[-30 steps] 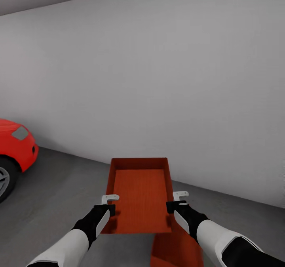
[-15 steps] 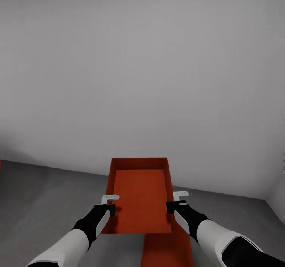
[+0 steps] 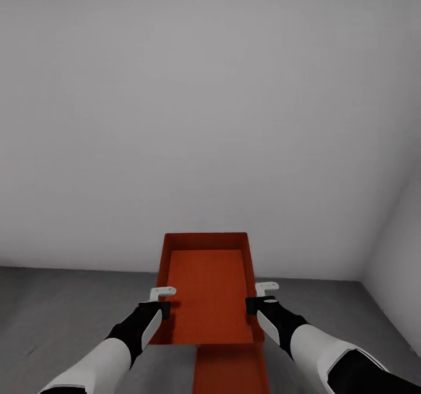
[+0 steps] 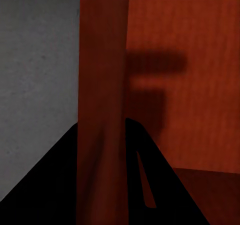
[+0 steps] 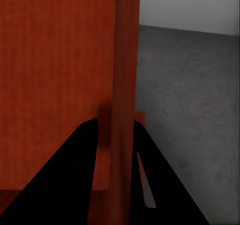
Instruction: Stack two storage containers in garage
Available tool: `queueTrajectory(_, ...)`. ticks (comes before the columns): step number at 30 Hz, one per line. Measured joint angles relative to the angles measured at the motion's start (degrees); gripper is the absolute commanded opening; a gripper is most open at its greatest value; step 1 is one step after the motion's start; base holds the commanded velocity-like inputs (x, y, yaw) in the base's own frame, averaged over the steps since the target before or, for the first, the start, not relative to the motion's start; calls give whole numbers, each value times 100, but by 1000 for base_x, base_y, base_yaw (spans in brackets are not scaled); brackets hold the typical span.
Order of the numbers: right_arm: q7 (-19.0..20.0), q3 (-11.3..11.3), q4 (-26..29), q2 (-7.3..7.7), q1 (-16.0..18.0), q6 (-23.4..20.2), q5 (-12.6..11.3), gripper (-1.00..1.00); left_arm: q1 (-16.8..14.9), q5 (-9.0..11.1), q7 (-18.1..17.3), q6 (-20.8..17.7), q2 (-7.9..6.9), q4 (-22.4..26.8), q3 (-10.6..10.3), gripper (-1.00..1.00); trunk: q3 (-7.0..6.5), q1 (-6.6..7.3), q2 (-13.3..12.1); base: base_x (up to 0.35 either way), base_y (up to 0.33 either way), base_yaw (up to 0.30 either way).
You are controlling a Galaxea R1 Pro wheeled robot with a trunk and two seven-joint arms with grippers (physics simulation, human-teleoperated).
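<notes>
Two white-grey walls [image 3: 204, 107] meet at a corner over the dark concrete floor [image 3: 64, 306]. Two storage containers: the upper container [image 3: 206, 289] is clamped by the left gripper [image 3: 165, 300] and right gripper [image 3: 257, 297] on its side walls; the lower container [image 3: 231, 373], apparently on the floor, sits beneath it.
</notes>
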State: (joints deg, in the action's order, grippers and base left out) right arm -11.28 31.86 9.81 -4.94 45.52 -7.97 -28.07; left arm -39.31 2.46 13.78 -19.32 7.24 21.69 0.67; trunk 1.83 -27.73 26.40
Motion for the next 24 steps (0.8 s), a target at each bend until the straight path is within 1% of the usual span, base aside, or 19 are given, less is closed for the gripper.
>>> queueTrajectory(21,1,6,1,3,0,2,-7,-100,0,7,7,2,2,0,-5,-100,0,0,0,0,0,-286)
queueTrajectory(24,2,11,1,4,0,2,-11,-100,0,7,9,1,4,0,-5,-100,0,0,0,0,0,-206)
